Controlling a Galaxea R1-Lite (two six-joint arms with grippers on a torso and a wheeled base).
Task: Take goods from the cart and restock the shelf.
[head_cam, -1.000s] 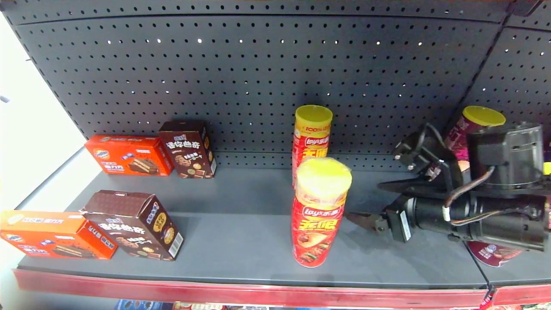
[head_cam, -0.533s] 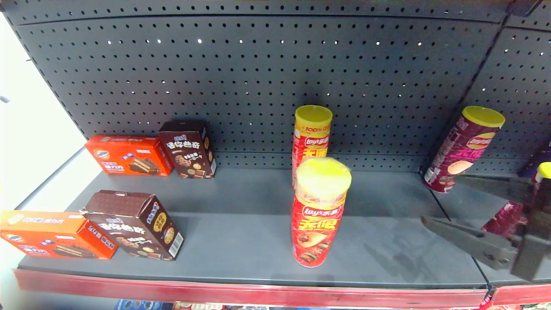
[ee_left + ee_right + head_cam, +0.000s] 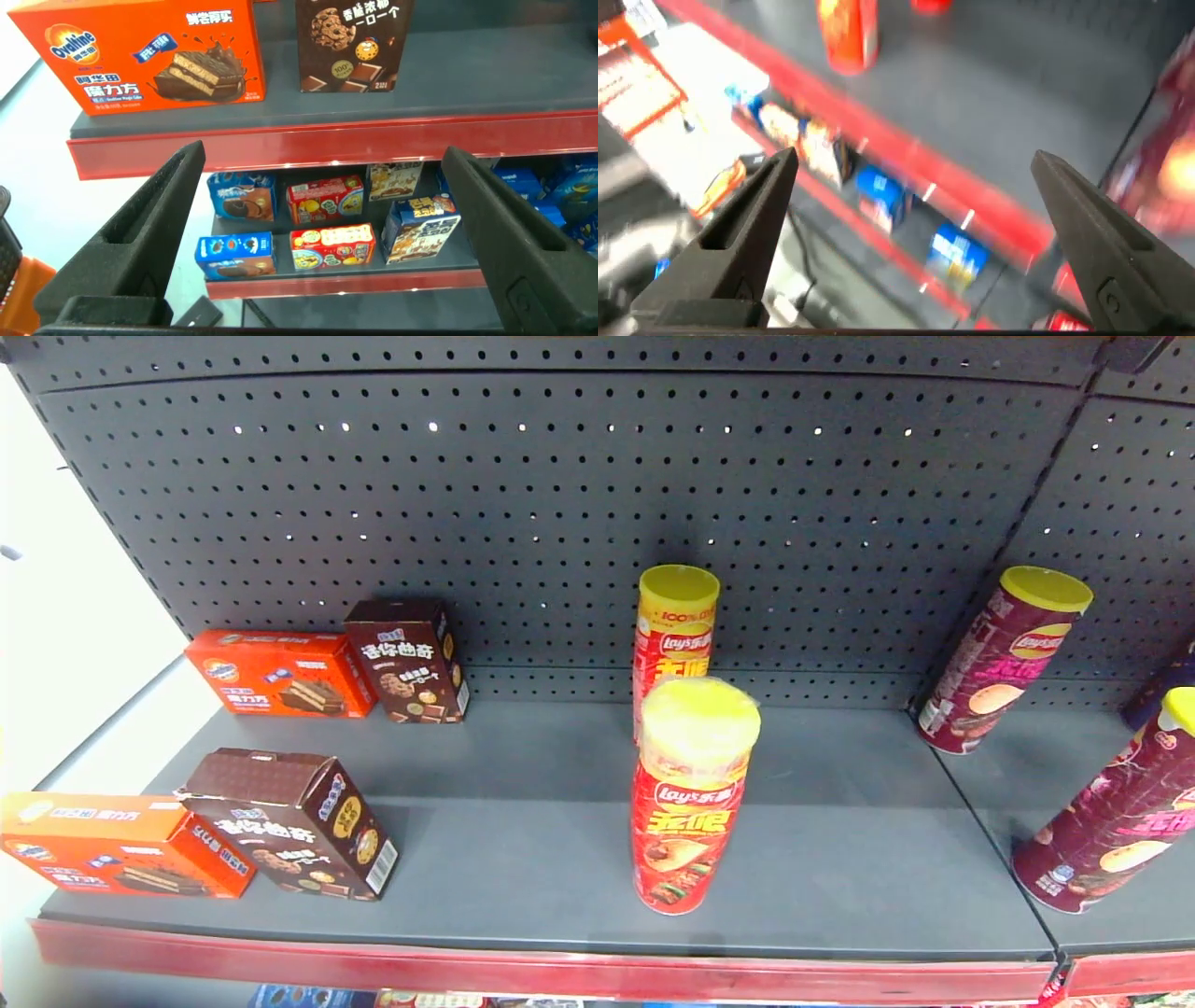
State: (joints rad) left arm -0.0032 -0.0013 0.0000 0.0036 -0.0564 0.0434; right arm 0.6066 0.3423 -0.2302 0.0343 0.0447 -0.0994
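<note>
Left tool (image 3: pixel 324 154) and right tool (image 3: pixel 915 159) gape empty. A nudge could topple the yellow-lidded red cardboard crisp can (image 3: pixel 689 793) at six o'clock.

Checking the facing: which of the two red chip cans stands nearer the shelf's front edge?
The front red can, mid-shelf; the rear red can stands behind it by the pegboard.
</note>
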